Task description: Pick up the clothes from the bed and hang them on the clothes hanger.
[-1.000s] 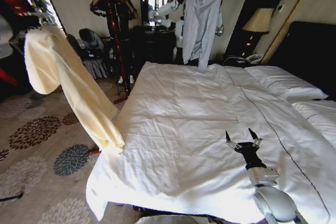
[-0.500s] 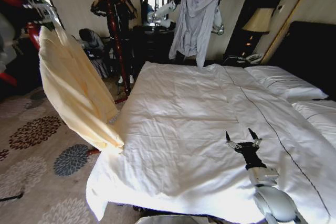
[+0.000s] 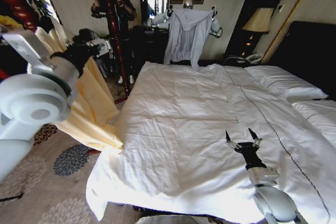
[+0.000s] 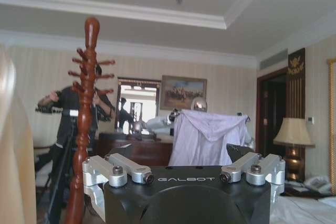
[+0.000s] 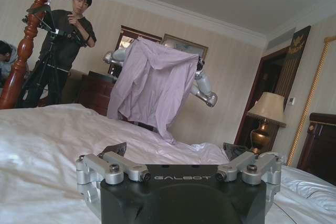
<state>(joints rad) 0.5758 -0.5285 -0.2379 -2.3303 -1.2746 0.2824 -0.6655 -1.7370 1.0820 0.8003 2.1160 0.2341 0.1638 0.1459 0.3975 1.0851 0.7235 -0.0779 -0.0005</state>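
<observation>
The clothes [image 3: 92,106], a pale cream-yellow garment, hang at the left of the bed [image 3: 184,119]. Their lower end touches the bed's near left corner, and my left arm hides their top. My left gripper [image 3: 102,47] is raised beside their upper part. In the left wrist view that left gripper [image 4: 180,150] stands open with nothing between its fingers, and the cream fabric [image 4: 10,145] lies off to one side. My right gripper [image 3: 241,137] rests open just above the duvet near the bed's front; the right wrist view shows the right gripper [image 5: 175,149] empty. The clothes hanger is hidden.
Another robot beyond the bed holds up a grey-lavender garment [image 3: 186,35]. A red wooden coat stand [image 3: 113,24] stands off the bed's far left corner, with a person and tripod behind it. Pillows [image 3: 283,82] and a lamp [image 3: 260,19] are at the right. Patterned carpet [image 3: 68,161] lies left.
My left arm has swung into the head view in front of the cream garment. The garment's top has shifted right and spread. The far robot has turned its lavender garment. My right arm is still.
</observation>
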